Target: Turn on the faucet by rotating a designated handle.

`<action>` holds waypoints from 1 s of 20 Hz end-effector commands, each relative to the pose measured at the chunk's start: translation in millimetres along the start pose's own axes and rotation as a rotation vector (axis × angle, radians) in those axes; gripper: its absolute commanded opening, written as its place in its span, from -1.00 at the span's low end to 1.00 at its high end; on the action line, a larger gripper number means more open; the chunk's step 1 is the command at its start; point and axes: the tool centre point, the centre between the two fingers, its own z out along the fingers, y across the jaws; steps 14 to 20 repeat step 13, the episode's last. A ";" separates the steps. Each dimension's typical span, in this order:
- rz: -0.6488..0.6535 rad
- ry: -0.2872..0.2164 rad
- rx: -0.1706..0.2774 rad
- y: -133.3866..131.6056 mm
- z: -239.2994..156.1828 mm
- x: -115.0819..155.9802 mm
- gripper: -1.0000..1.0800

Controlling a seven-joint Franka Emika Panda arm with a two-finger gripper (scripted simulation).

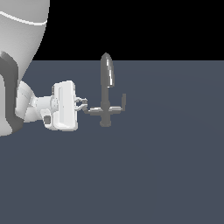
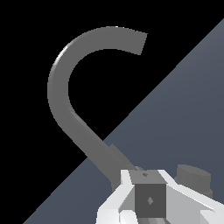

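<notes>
I am bringing the pincer [image 1: 83, 105] against the faucet [image 1: 105, 89] on the floor [image 1: 166, 166]; its fingers seem spread around the handle [image 1: 85, 109] at the crossbar's near end. I judge a slow sideways sweep about the stem best.

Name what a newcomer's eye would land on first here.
First the faucet, its tall bullet-shaped spout standing alone on the grey floor. Then the white pincer at the crossbar's end on the exterior view's left. In the wrist view the spout curves like a hook.
</notes>
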 end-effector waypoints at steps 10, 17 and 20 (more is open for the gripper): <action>-0.015 0.003 0.001 49.7 -4.5 -8.9 -1.00; -0.019 0.005 0.001 63.9 -5.6 -13.2 -1.00; -0.019 0.005 0.001 63.9 -5.6 -13.2 -1.00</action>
